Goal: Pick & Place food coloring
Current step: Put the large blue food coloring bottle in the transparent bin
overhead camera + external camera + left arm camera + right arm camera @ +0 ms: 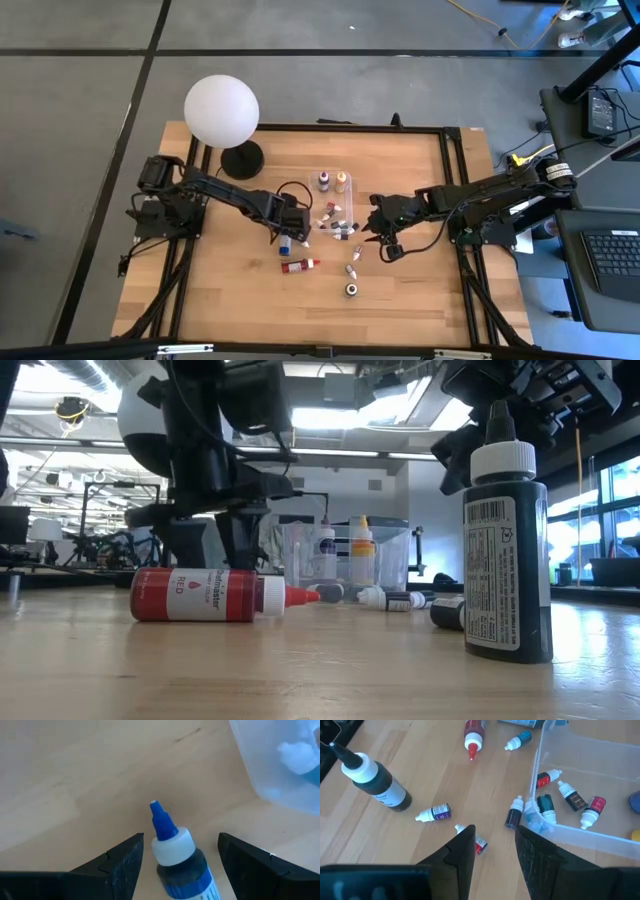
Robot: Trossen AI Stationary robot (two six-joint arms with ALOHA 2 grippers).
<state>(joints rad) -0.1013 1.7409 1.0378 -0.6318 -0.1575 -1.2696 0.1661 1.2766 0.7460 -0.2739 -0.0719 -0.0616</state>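
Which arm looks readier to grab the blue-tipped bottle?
The left. Its gripper is open with a finger on each side of the blue-tipped bottle; the right gripper sits beside the clear box.

A: Overhead now. Two arms, both dark, nearly black all over. The left arm is built of chunky jointed segments, boxy at the base.

B: And the right arm matches it, same blocky housings. There's a pale, silvery collar near its shoulder, and thin black cables loop off both arms.

A: From the wrist views, the left fingers are matte black wedges with sharp, angular edges, broad at the root.

B: The right fingers look the same: flat, dark, tapered plates, plain faces, no markings I can make out.
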